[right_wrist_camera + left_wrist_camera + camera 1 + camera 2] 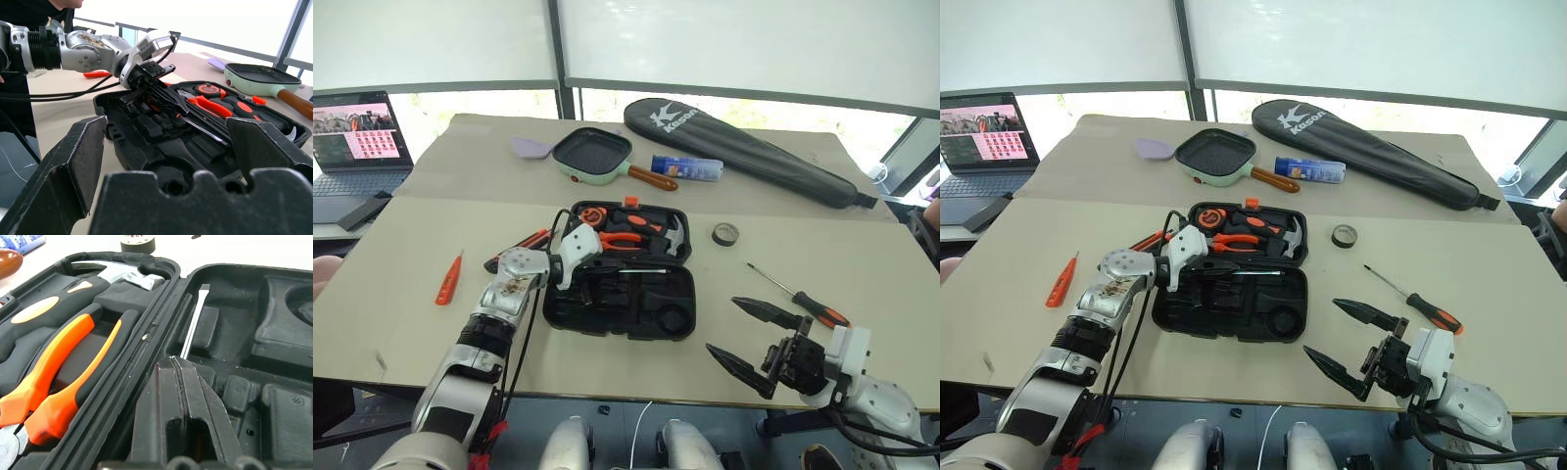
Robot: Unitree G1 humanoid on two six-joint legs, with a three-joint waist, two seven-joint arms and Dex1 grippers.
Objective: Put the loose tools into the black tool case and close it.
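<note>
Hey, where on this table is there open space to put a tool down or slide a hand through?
Bare cardboard lies between the small orange screwdriver and the tool case, though the left hand crosses it, and along the near edge between the case and the open right hand. It is crowded behind the case: pan, blue tube, racket bag.

Closed black gripper fingers [188,396] are over a steel-shafted screwdriver lying in the open black tool case [274,396], beside orange-handled pliers [63,377] and hammer [122,276].
</note>
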